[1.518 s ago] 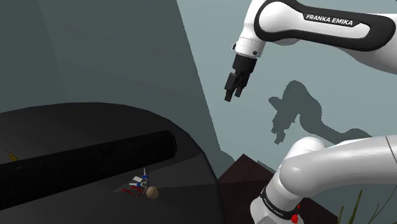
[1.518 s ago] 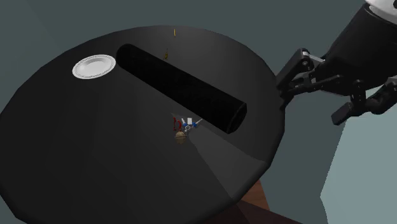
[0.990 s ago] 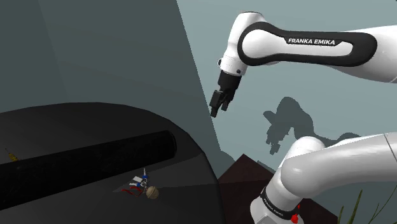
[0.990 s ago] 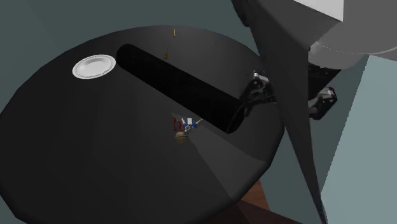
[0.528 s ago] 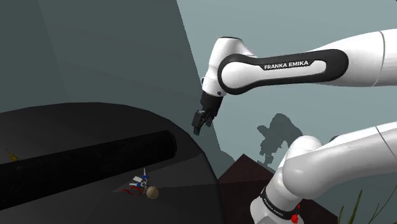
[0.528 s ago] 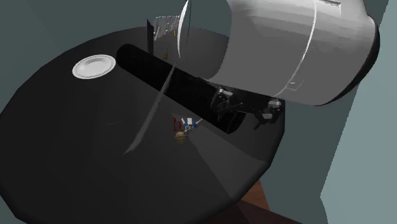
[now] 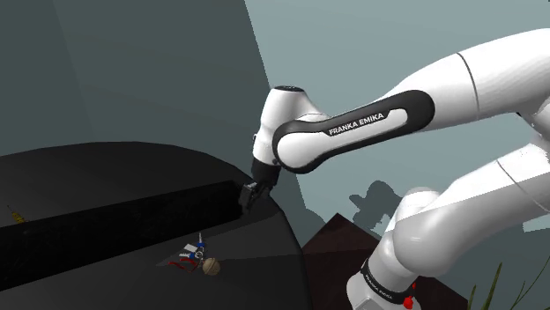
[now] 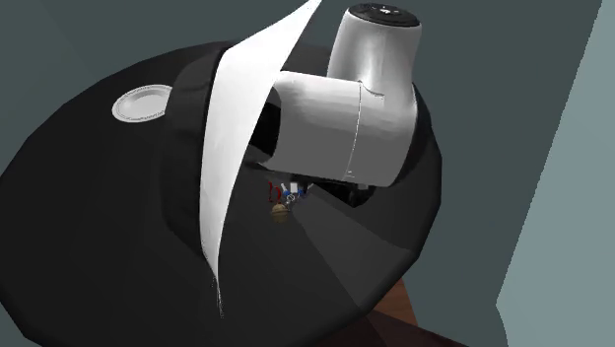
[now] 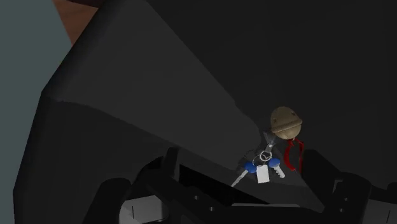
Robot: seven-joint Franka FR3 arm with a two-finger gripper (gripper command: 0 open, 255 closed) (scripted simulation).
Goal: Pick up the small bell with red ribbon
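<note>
Small round tan bell with red ribbon (image 7: 210, 267) lying untouched on the black round tabletop (image 7: 106, 167), just beside blue-headed keys (image 9: 262, 172). Black tool (image 7: 248, 197) hovering near, gaping, gripping nothing; reaching, clasping, lifting remaining.

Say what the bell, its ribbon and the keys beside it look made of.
Bell: dull tan ball with a dark slit, maybe brass; no shine, so unsure. Ribbon: thin red loop, likely fabric. Keys: pale grey blades suggest metal, blue heads look plastic.
</note>
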